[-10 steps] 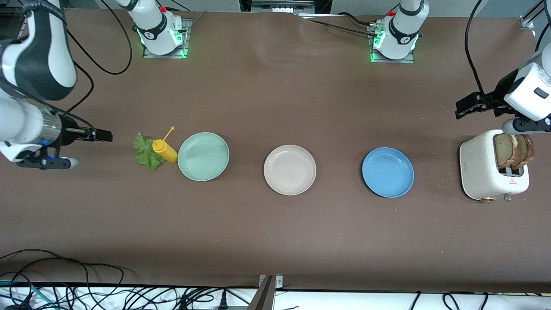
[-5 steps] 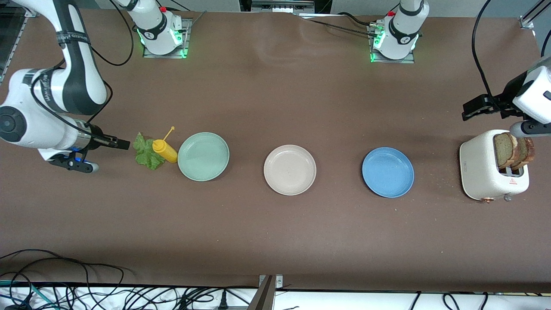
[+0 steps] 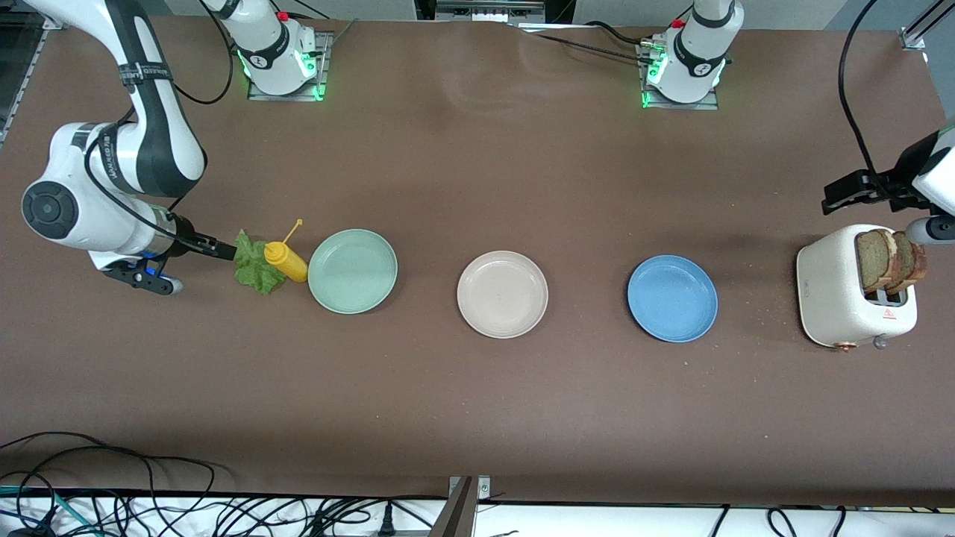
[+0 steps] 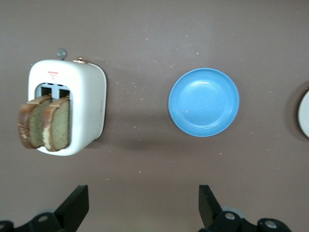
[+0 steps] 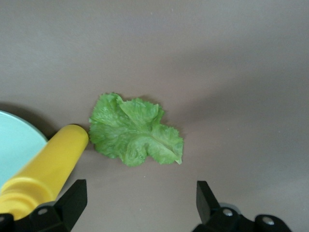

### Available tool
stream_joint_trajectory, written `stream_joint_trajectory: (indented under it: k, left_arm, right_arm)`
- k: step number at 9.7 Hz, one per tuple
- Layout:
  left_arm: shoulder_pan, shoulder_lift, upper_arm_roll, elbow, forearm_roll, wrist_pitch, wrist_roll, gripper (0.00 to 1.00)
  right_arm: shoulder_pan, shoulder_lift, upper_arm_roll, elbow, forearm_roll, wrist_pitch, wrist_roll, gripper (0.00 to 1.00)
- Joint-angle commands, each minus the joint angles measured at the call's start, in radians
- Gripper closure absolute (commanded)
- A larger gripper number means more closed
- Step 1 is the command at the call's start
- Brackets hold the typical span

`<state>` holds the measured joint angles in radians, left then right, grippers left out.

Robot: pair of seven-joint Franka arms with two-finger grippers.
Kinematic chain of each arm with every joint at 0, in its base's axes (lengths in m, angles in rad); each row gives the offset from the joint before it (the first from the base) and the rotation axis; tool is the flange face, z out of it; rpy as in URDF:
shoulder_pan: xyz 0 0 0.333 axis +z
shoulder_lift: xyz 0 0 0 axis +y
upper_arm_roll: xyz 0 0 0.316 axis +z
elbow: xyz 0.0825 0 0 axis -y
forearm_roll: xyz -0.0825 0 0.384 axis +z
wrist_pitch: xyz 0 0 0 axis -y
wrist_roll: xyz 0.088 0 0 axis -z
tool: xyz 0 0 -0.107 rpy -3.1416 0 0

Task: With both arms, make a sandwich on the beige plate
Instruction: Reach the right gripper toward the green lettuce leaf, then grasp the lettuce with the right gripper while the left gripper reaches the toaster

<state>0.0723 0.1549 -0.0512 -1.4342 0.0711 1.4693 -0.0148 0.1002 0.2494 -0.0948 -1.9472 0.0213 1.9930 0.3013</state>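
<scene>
The beige plate (image 3: 502, 294) lies bare at the table's middle. The green lettuce leaf (image 3: 254, 267) lies flat on the table toward the right arm's end; it also shows in the right wrist view (image 5: 137, 131). Two bread slices (image 3: 891, 259) stand in the white toaster (image 3: 832, 291) at the left arm's end, and also show in the left wrist view (image 4: 46, 123). My right gripper (image 3: 220, 250) is open and empty, well above the table near the leaf. My left gripper (image 3: 843, 195) is open and empty over the table beside the toaster (image 4: 143, 208).
A yellow squeeze bottle (image 3: 286, 259) lies touching the lettuce, next to a mint-green plate (image 3: 352, 270). A blue plate (image 3: 672, 298) lies between the beige plate and the toaster. Cables hang along the table's near edge.
My right arm has swung in and brought its gripper near the lettuce. My left gripper has drifted toward the left arm's end of the table, closer over the toaster.
</scene>
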Motion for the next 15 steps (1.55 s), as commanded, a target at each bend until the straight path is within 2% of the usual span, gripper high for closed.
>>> stream_joint_trajectory:
  k: [1, 10, 13, 15]
  left_arm:
    - [0.029, 0.017, -0.006, 0.011, 0.032, 0.017, 0.061, 0.0]
    - [0.153, 0.067, -0.006, 0.005, 0.032, 0.103, 0.255, 0.0]
    - [0.191, 0.095, -0.006, -0.018, 0.032, 0.161, 0.303, 0.0]
    - [0.21, 0.095, -0.006, -0.095, 0.032, 0.245, 0.314, 0.0]
  right_arm:
    - [0.006, -0.087, 0.0, 0.008, -0.012, -0.069, -0.051, 0.0]
    - [0.001, -0.027, -0.005, -0.047, -0.006, 0.059, -0.039, 0.0]
    - [0.001, -0.01, -0.005, -0.097, -0.003, 0.15, -0.037, 0.0]
    - [0.001, 0.036, -0.005, -0.128, 0.008, 0.237, -0.033, 0.0]
